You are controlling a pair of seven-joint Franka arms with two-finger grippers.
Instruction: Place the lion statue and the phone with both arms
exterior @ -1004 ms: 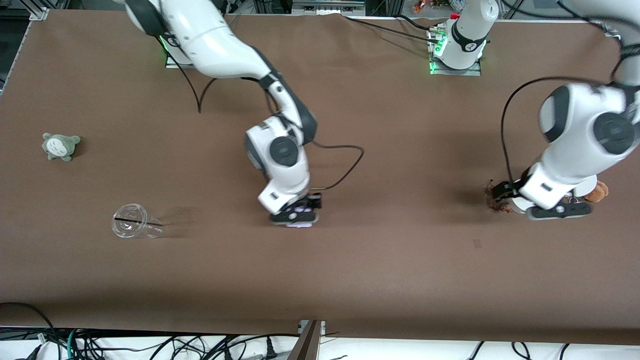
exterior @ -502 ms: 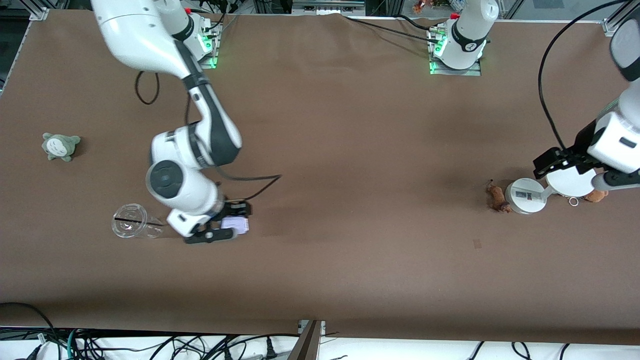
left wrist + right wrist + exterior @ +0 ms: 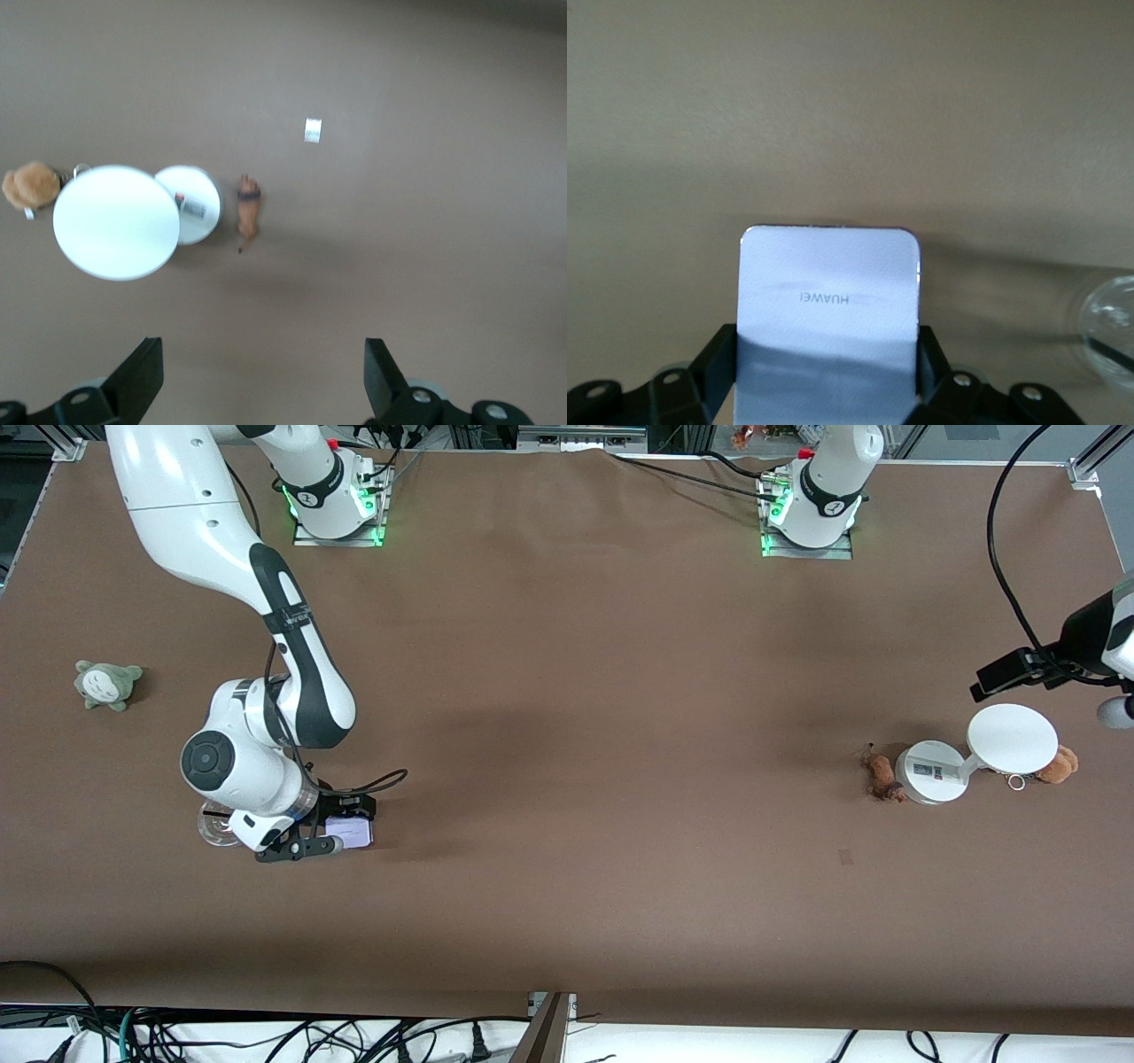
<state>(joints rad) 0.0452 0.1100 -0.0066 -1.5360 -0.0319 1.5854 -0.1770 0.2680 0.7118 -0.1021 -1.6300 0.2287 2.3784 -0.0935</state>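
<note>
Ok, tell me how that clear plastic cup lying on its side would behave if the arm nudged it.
The clear plastic cup lies on its side beside the right pincer, so a nudge would probably roll it. Its thin see-through wall suggests it is light and would skid or dent easily. The rim looks wider than the base, so it would likely roll in a curve.

The lion statue [image 3: 880, 772] is a tiny reddish-brown figurine with a darker mane end and a thin tail, lying on the brown table at the right of the front view, a little below mid-height. It rests untouched just beside a white round stand [image 3: 930, 772]; in the left wrist view the lion statue [image 3: 248, 207] shows small near the middle. The phone [image 3: 350, 832] is a flat, pale lavender rectangle with rounded corners, at lower left of the front view. In the right wrist view the phone [image 3: 828, 319] fills the lower centre, level, lettering upside down, clamped at both long edges.
</note>
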